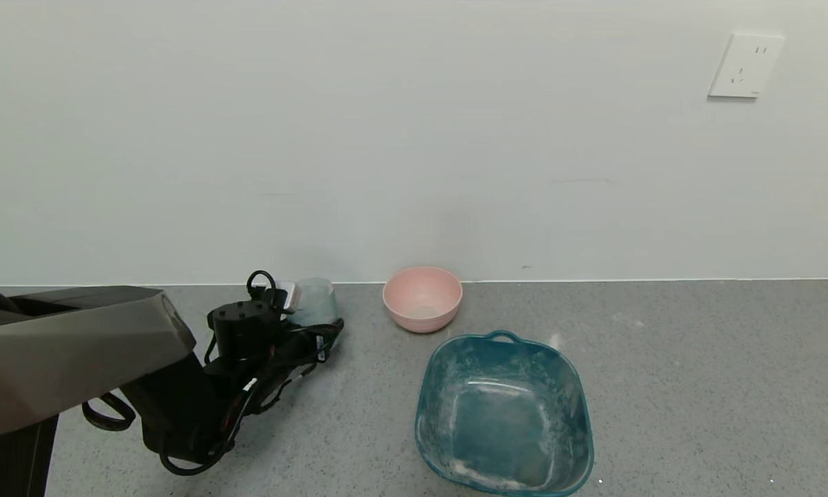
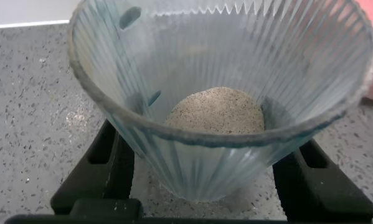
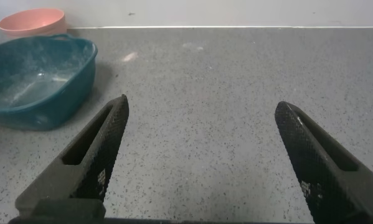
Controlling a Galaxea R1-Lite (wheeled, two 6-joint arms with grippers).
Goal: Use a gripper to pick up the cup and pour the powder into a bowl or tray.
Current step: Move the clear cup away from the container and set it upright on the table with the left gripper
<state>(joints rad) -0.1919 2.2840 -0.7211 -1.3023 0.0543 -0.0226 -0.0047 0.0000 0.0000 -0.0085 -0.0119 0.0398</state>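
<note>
Left hand [image 1: 302,319]: low over the tabletop [image 1: 697,386] by the back wall, fingers [image 2: 99,165] straddling the cup [image 1: 315,301].
Left hand state: fingers either side of the cup's lower wall; contact seems made, though firm pinch versus mere bracketing not resolvable from the wrist view.
Cup: upright on the tabletop, left of the bowl [image 1: 422,298] and well apart from the tray [image 1: 503,413]; ribbed wall clear and bluish.
Powder [image 2: 216,112]: no mound in the cup, just speckled tabletop showing through its clear bottom; none spilled nearby.
Grip height: low on the cup, probably for steadiness on a tapered wall and to leave the rim free for pouring.
Bowl: pink, against the wall, just beyond the tray's loop handle; nearer target of the two.
Tray: teal, smeared white inside, closer to the robot; wider mouth, so more forgiving of a sloppy tilt.
Right hand [image 3: 205,162]: parked over bare tabletop to the right, fingers spread wide, nothing between them; tray and bowl visible beyond it.
Step in hand: setting the cup down, release not yet begun.
Risk: ribbed tapered wall may slip upward in a loose grip.
</note>
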